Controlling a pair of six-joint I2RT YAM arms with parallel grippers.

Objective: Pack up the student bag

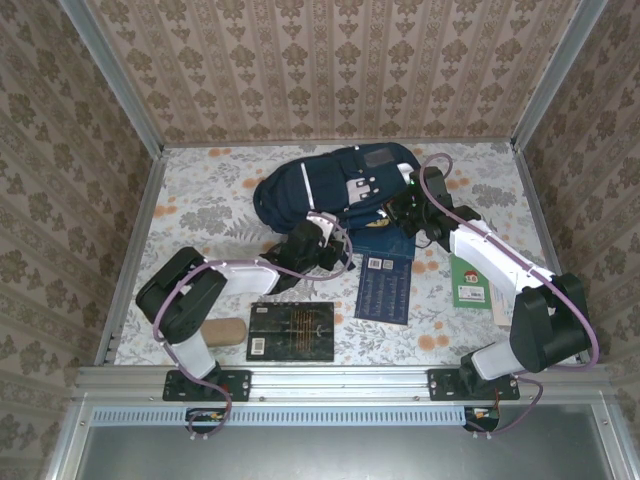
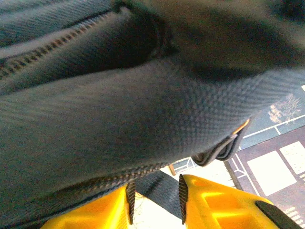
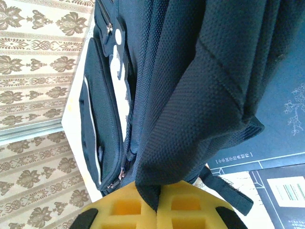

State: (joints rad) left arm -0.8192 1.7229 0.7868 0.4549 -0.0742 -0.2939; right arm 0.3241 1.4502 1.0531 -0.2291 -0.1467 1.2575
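Note:
The student bag [image 1: 320, 185], navy with a thin white stripe, lies at the back middle of the table. My right gripper [image 1: 403, 207] is at its right end, shut on a fold of the bag's padded navy fabric [image 3: 190, 95], which rises from between the yellow fingers [image 3: 195, 210]. My left gripper [image 1: 318, 232] is at the bag's near edge. In the left wrist view its jaws [image 2: 156, 195] stand a little apart under the bag [image 2: 119, 105]. A dark webbing strap [image 2: 164, 186] crosses the gap between them.
A dark blue book [image 1: 385, 285] lies just in front of the bag, between the arms. A black book [image 1: 292, 330] and a tan block [image 1: 225, 330] lie near the front left. A green book [image 1: 467, 282] lies on the right. Patterned walls surround the table.

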